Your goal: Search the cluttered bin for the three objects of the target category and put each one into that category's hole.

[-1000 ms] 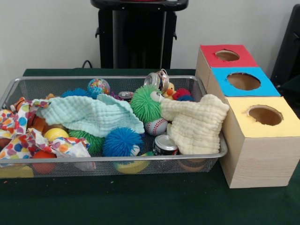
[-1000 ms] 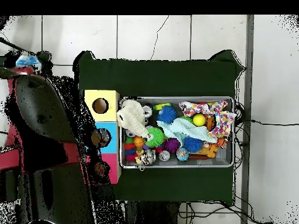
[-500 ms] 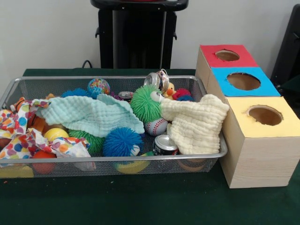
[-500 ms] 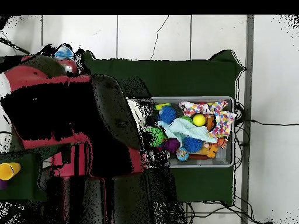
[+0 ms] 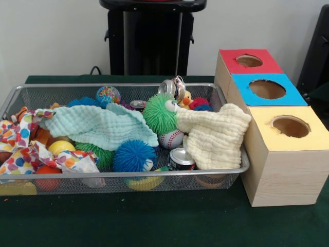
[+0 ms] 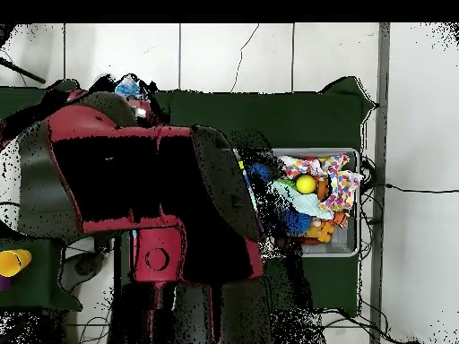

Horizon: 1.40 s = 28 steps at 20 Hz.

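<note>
The big red arm [image 6: 152,215] hangs over the bin [image 5: 123,175], hiding its 9 o'clock side. The pincer is not seen, so I cannot tell its state. Searching comes first: cans [image 5: 181,157] lie at the bin's 9 o'clock side, beside the boxes [image 5: 288,154].

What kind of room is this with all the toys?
Probably a robot lab, not a playroom. A big red and black robot arm hangs over the table, a wire bin holds toys, cans and cloths, and three boxes with round holes stand beside it for sorting.
</note>
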Each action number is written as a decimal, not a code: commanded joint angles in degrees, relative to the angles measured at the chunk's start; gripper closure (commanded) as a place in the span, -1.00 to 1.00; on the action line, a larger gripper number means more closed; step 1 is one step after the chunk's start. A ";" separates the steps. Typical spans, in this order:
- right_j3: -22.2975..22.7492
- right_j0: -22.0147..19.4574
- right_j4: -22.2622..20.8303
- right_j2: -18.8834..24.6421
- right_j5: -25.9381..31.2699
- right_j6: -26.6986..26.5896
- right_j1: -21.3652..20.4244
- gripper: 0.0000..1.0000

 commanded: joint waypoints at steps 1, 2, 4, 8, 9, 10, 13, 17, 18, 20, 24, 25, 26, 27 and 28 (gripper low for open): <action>10.87 -4.05 1.62 6.30 -1.49 -6.18 -0.49 1.00; 11.22 -4.80 1.45 6.61 -1.62 -6.90 -0.67 1.00; 11.98 -5.67 0.90 7.12 -1.95 -7.72 -1.06 1.00; 13.32 -6.69 0.10 7.97 -3.15 -7.25 -1.64 1.00; 13.44 -6.78 -0.23 8.13 -3.27 -7.12 -1.70 1.00; 13.46 -6.74 -0.25 8.34 -3.24 -6.59 -1.67 1.00; 13.83 -6.69 -0.58 8.47 -4.57 -4.73 -1.71 1.00; 13.46 -5.70 -1.79 7.67 -3.46 -4.12 -2.12 1.00; 13.30 -5.58 -1.97 7.65 -2.92 -4.42 -2.23 1.00; 13.82 -6.51 -1.38 8.70 -2.49 -6.54 -2.59 1.00; 16.89 -10.10 0.46 10.84 -4.30 -10.46 -3.84 1.00; 17.68 -11.34 0.77 11.81 -4.77 -12.04 -4.11 1.00; 18.53 -12.54 1.07 12.65 -5.21 -13.15 -4.38 1.00; 19.23 -13.67 1.14 13.44 -5.58 -14.22 -4.64 1.00; 19.50 -14.67 1.06 14.13 -5.64 -14.86 -4.78 1.00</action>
